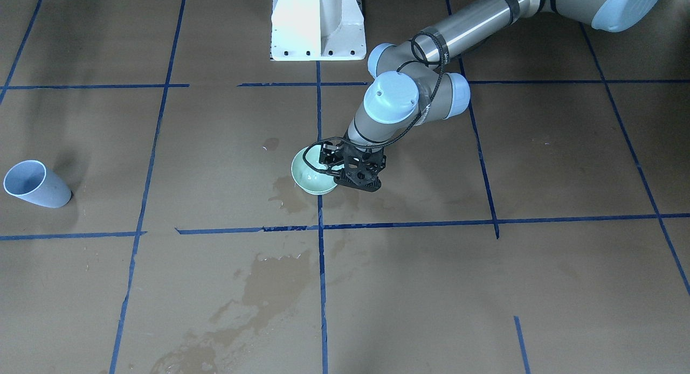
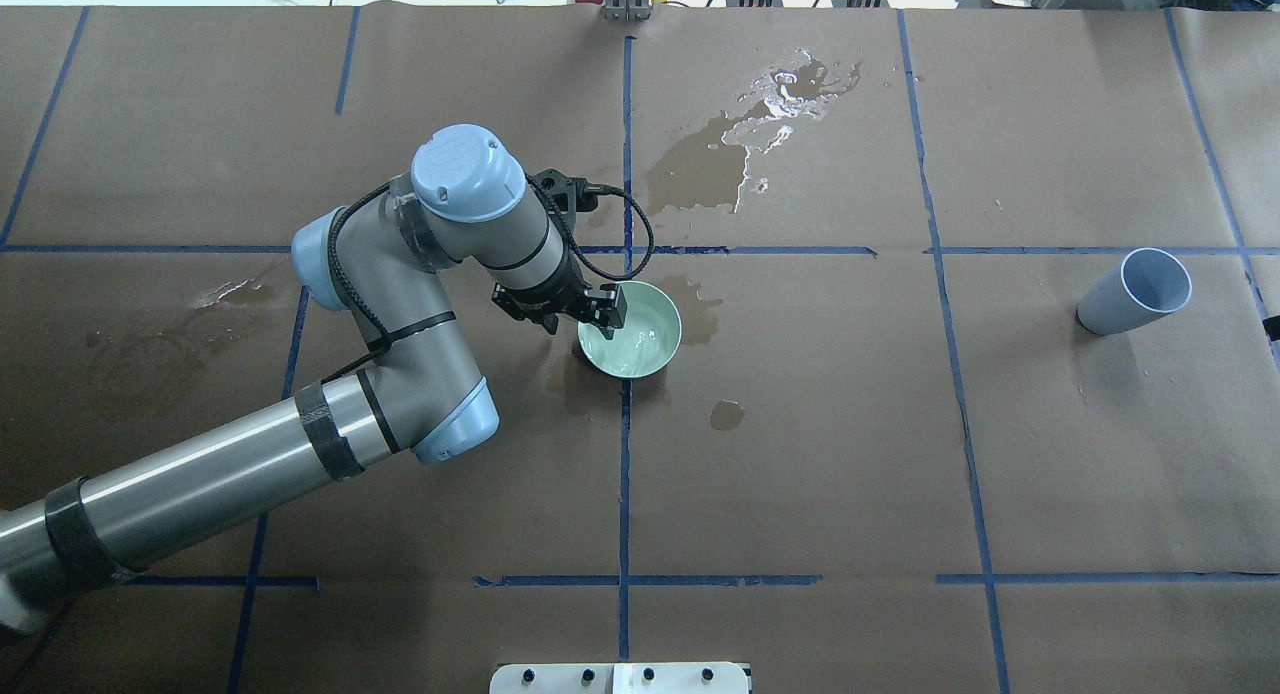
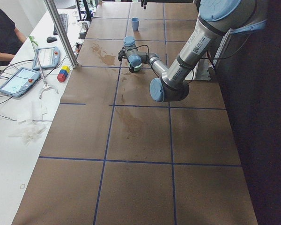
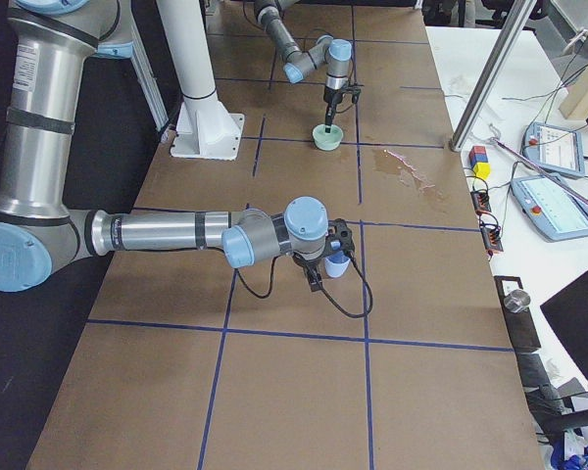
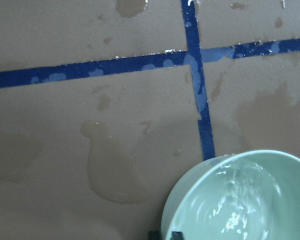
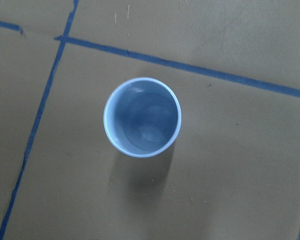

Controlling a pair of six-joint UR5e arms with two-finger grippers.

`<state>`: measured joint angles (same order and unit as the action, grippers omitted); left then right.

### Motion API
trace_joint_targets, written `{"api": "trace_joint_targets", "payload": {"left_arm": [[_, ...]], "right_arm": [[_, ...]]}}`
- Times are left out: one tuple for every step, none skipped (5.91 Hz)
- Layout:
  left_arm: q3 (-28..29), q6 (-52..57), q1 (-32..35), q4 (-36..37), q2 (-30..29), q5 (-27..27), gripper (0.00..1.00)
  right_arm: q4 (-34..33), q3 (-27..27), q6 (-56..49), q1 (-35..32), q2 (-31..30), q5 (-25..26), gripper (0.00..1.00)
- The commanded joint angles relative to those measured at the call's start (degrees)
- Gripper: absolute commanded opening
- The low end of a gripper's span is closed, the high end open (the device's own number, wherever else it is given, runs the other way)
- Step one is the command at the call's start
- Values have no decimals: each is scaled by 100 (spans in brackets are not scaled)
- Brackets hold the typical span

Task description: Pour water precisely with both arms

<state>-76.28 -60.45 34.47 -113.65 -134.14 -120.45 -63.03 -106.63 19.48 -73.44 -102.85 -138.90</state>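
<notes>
Green bowl (image 2: 632, 331) rim sat between the left gripper's opening jaws, being let go on the table; right gripper's state couldn't be told.

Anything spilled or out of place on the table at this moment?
Yes. Glistening water lies pooled on the brown paper at the far side, beside a dark wet stain. More damp stains ring the green bowl, which the left gripper is releasing at its rim. The blue cup stands upright.
</notes>
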Motion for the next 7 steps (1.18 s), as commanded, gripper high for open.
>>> {"api": "trace_joint_targets", "payload": {"left_arm": [[-176,7,24,-86,256,4,100],[-203,-2,33,-95,257,4,100],[-221,-2,33,-95,283,4,100],[-229,-2,42,-104,300,4,100],[-230,-2,59,-104,301,4,100],[-230,-2,68,-104,301,4,100],[-256,-2,77,-104,309,4,100]], "right_arm": [[2520,-42,2603,1212,-574,1645,98],[3367,-16,3153,1845,-900,2647,98],[3794,-16,3864,2530,-973,4006,98],[3972,37,3975,3207,-1156,5255,98],[4200,150,4350,3857,-1158,6407,99],[4454,491,4467,4516,-1167,7628,99],[4683,807,4477,5089,-1158,8667,99]]}}
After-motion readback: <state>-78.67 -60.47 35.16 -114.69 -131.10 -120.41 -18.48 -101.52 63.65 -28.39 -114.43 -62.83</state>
